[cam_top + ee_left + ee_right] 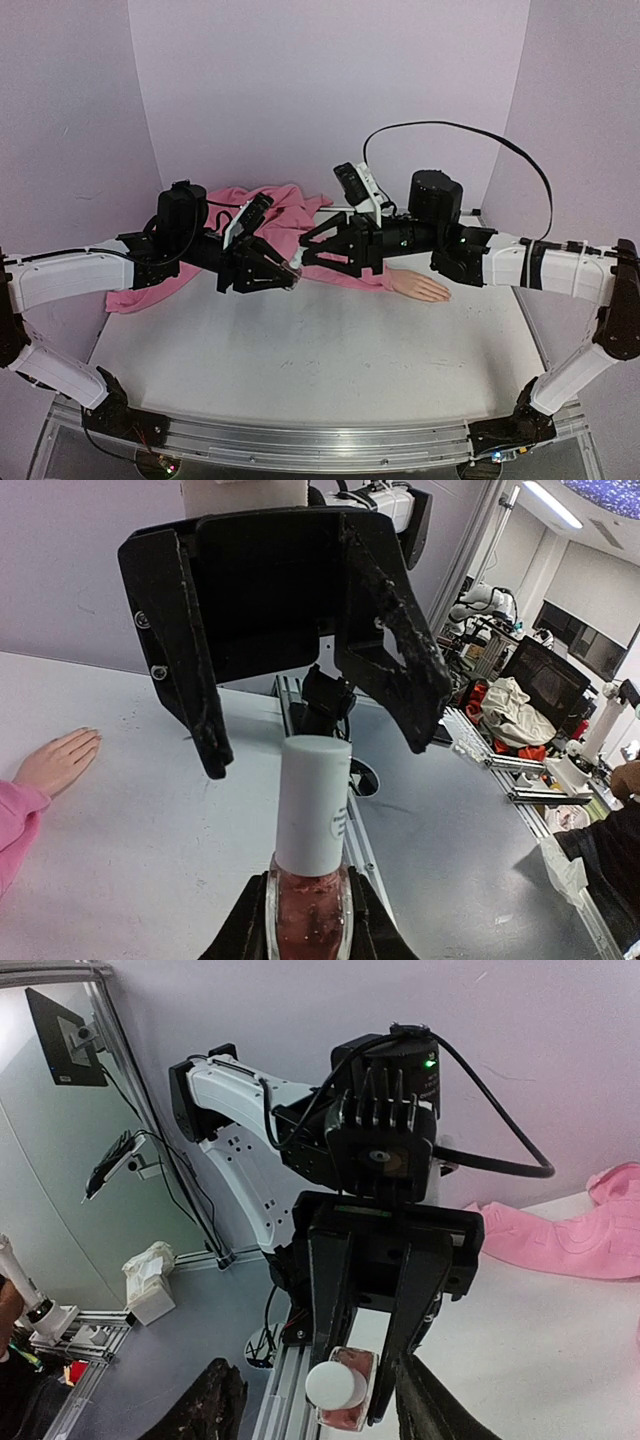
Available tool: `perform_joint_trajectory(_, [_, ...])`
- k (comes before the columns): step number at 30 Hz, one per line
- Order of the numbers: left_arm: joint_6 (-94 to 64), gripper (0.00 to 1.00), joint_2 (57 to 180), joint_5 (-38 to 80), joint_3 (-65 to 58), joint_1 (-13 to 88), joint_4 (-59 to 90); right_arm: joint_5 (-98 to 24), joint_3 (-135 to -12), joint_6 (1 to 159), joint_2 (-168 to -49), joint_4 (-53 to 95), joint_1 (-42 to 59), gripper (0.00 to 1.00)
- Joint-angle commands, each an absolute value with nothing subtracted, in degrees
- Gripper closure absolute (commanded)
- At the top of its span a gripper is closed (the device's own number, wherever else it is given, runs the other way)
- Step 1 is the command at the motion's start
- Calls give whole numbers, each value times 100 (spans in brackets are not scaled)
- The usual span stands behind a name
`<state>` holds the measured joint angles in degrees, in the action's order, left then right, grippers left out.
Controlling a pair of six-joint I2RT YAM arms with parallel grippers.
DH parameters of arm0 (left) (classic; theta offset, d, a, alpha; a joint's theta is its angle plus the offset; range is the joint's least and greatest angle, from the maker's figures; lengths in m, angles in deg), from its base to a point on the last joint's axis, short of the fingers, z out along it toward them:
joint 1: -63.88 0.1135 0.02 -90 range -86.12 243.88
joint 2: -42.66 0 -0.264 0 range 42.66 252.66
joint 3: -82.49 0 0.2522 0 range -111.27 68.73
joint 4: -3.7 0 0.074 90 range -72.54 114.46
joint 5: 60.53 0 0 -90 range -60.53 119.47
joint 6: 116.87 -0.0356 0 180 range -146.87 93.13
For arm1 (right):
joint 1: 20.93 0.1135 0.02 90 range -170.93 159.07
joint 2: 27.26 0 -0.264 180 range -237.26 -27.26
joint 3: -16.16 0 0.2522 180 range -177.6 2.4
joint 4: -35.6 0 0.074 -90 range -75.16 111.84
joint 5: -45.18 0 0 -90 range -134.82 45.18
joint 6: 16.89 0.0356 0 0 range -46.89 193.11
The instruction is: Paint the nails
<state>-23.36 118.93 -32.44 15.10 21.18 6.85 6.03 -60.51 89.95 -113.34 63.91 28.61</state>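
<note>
Your white bench (300,350) fills the lower half of the top view. A pink garment (290,210) lies bunched at 11 o'clock on it, and its sleeve runs out toward 3 o'clock. Both arms reach in over the middle of the bench and meet nose to nose.

Your right fingers (318,250) stand spread apart, one on each side of the bottle's cap, with a gap between each finger and the cap. Your left fingers (278,272) are clamped on the glass body of the small pinkish bottle (308,920).

The mannequin hand (420,287) lies flat on the bench at 4 o'clock from where the fingers meet, well apart from them, pointing toward 4 o'clock. The pale cap (313,805) is on the bottle. The nails (88,736) sit at the hand's tips, too small for you to judge.
</note>
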Motion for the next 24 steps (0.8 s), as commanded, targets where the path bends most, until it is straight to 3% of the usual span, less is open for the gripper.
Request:
perform_joint_trajectory(1, [-2207,100,11906,-3612,1178,2092,306,1087,-6271,9215,-11509,7194,2854,48])
perform_joint_trajectory(24, [-2124,100,11848,-3256,1248,2090,202,1369,-6483,9446,-11938,7581,2979,80])
